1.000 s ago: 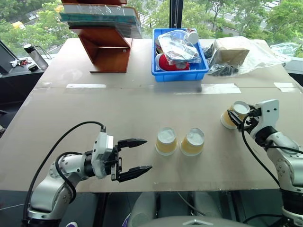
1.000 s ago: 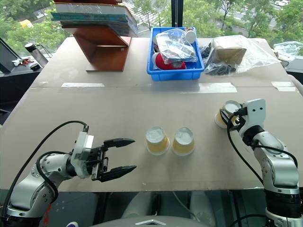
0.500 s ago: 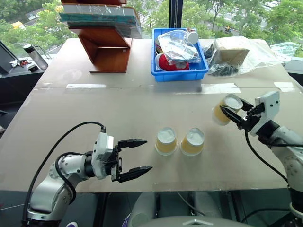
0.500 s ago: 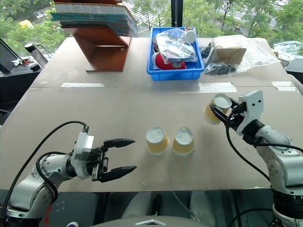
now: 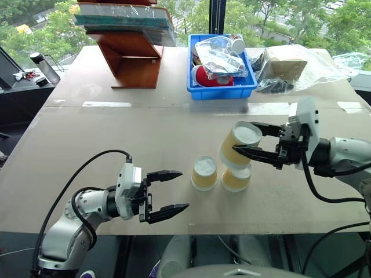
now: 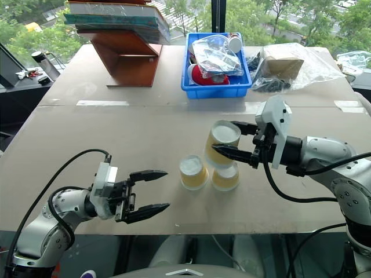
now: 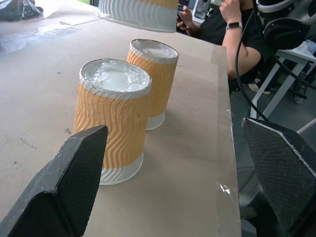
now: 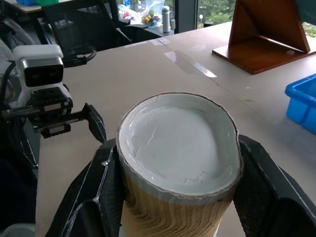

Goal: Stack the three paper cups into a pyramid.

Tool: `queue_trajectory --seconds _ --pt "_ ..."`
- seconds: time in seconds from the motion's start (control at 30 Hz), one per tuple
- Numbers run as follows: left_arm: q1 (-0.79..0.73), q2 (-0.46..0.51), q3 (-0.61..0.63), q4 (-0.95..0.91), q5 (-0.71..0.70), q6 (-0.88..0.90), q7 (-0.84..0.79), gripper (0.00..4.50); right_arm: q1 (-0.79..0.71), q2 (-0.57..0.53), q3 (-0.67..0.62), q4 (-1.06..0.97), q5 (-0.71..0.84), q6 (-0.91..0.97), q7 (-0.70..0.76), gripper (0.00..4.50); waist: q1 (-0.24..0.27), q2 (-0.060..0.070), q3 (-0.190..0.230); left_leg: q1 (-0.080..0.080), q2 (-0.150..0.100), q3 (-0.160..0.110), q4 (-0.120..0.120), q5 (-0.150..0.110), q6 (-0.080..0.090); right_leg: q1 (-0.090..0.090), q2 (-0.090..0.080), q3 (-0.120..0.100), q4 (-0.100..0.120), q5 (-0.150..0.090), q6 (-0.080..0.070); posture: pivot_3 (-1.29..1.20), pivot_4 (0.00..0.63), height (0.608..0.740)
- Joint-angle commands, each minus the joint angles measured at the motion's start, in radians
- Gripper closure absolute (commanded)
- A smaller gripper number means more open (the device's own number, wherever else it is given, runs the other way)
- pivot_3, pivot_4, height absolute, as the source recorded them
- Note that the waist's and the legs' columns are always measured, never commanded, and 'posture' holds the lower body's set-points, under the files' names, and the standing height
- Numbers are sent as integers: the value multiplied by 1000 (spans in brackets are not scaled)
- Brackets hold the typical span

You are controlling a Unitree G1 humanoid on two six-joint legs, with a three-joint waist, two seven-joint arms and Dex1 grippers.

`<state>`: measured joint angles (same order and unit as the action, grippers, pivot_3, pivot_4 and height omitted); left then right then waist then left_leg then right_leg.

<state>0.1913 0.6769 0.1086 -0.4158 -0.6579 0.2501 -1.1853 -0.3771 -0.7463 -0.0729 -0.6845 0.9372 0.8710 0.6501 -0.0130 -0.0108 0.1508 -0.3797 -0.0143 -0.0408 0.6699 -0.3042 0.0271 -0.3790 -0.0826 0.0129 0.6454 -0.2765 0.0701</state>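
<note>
The cup (image 5: pixel 239 145) between my black right fingers (image 5: pixel 255 154) is yellow-tan, wavy-ribbed, white-based. Two matching cups (image 5: pixel 204 173) stand on the tan table (image 5: pixel 116 139). Beyond them: a blue bin (image 5: pixel 221 90) holding something red, possibly a lid, and a reddish-brown wooden stand (image 5: pixel 134 58).

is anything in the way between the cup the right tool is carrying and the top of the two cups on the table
Nothing visible. The right tool holds the third cup above the two base cups, with open air beneath it.

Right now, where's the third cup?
The third cup is clamped in the right gripper, held above the right-hand base cup, beside the left base cup.
</note>
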Motion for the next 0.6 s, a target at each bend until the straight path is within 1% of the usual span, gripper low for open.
queue_trajectory --seconds 0.03,0.17,0.3,0.6 --pt "8 -5 8 -37 -2 -14 15 0 -15 2 15 -18 -16 -46 39 2150 0 0 0 0 0 0 0 0 0 0 0 0 0 0 0 0 150 740" --pt "16 -5 10 -55 -8 -13 25 0 -18 19 50 -15 -36 -73 65 2150 0 0 0 0 0 0 0 0 0 0 0 0 0 0 0 0 150 740" --pt "23 3 35 -76 -52 -3 17 0 -17 30 90 -9 -77 -101 83 2150 0 0 0 0 0 0 0 0 0 0 0 0 0 0 0 0 150 740" --pt "133 68 196 -99 -158 16 -67 0 -37 53 155 25 -165 -145 111 2150 0 0 0 0 0 0 0 0 -1 0 0 0 0 0 0 0 150 740"
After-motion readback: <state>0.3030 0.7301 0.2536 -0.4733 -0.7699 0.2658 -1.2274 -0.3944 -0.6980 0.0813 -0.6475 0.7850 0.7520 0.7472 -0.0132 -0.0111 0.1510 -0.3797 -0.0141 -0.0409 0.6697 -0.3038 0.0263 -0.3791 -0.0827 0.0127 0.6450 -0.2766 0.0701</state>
